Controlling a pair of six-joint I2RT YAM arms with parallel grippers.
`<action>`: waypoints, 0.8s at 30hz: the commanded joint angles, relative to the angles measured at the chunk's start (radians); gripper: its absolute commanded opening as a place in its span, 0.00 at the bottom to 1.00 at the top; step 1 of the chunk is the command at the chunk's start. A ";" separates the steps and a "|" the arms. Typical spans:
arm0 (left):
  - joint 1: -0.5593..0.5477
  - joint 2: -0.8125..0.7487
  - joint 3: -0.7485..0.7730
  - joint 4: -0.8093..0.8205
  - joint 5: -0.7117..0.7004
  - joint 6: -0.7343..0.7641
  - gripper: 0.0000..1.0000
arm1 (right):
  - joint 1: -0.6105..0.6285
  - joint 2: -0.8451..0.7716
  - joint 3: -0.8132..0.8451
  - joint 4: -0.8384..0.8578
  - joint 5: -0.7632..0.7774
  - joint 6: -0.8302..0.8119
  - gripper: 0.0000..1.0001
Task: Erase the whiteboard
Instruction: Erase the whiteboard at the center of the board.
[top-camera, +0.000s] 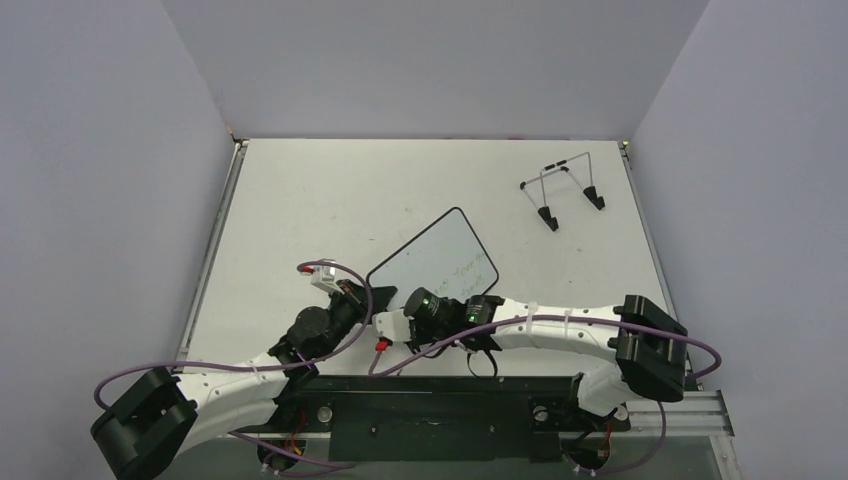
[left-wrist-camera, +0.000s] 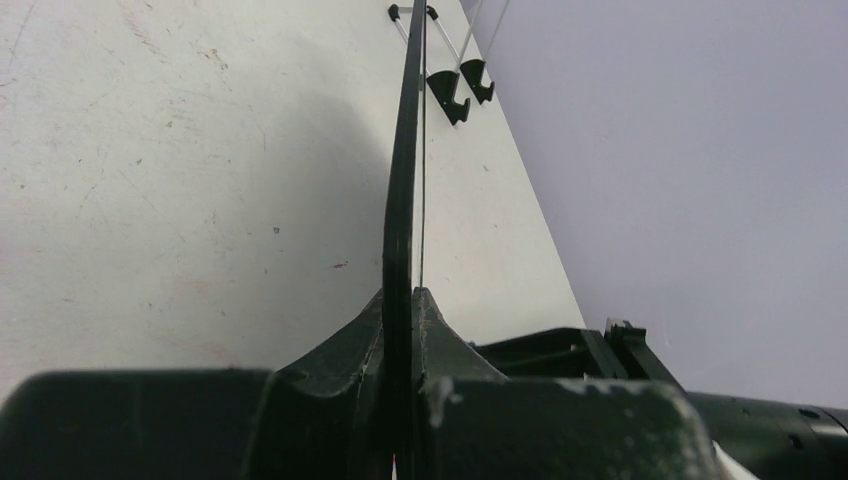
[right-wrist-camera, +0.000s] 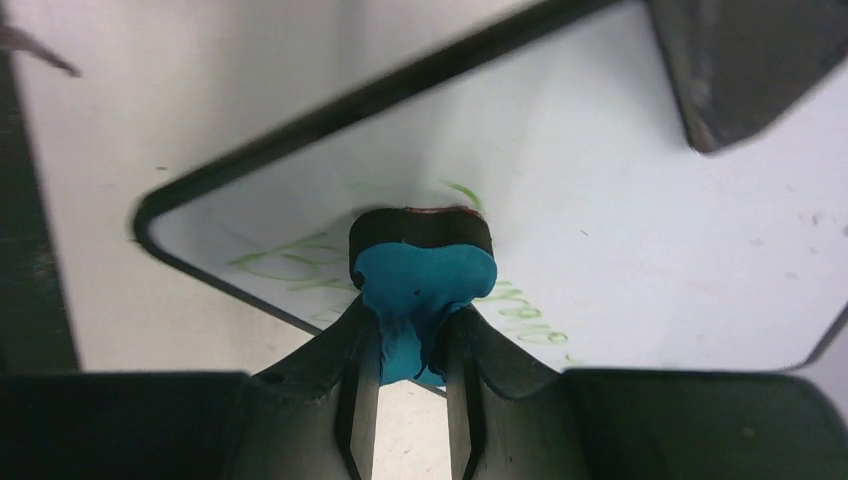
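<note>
Now right claw presses eraser onto whiteboard (left claw grips edge).

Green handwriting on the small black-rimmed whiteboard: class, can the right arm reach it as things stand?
Probably yes: the right hand holds the blue bone-shaped eraser against the whiteboard, beside the green handwriting; nothing lies between.

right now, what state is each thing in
small black-rimmed white whiteboard: edge clamped in the left jaws, faint green writing on it
blue bone-shaped eraser with black pad: clamped in the right jaws, pad against the whiteboard
thin wire stand with black feet: upright, nothing on it, apart from the whiteboard
left jaws: shut on the whiteboard's rim
right jaws: shut on the eraser
</note>
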 joint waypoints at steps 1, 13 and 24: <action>-0.011 -0.013 0.024 0.093 0.037 -0.020 0.00 | -0.044 0.019 0.029 0.065 0.120 0.038 0.00; -0.010 -0.028 0.023 0.087 0.031 -0.017 0.00 | 0.081 0.059 0.057 -0.100 -0.066 -0.062 0.00; -0.010 0.013 0.030 0.116 0.054 -0.017 0.00 | -0.033 0.053 0.077 0.056 0.101 0.105 0.00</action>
